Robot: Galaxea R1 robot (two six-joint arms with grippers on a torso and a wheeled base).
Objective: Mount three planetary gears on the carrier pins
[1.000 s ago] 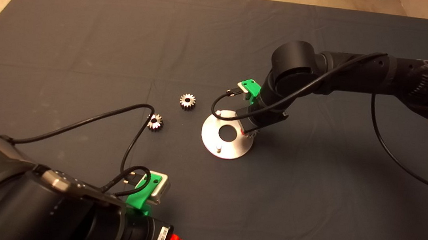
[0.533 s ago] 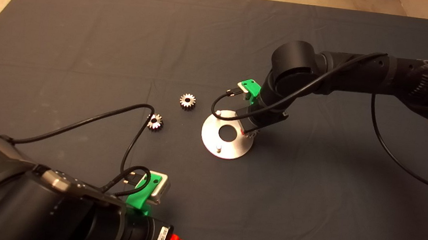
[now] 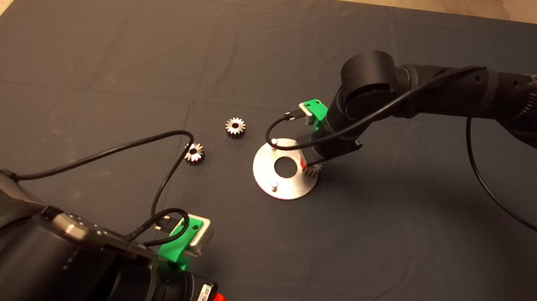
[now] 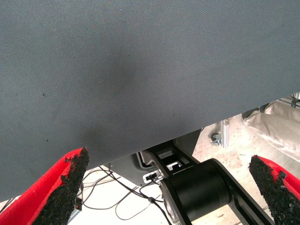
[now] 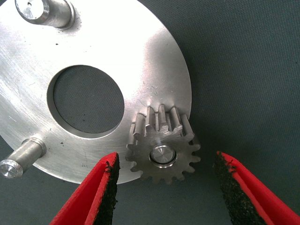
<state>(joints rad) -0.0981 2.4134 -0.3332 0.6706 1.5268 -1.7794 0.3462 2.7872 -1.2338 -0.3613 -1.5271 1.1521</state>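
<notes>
Shiny silver gears (image 3: 235, 127), silver plate (image 5: 154, 61), dark grey mat (image 3: 159, 49), red-fingered black end effector (image 5: 164, 187)

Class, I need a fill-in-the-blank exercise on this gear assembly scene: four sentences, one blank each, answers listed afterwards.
1. The number of gears seated on a pin of the plate is ____.
2. The number of gears lying loose on the mat is ____.
3. The right tool straddles the seated gear with its fingers ____.
4. The plate's bare pins number ____.

Answers: one; two; open; two
</notes>
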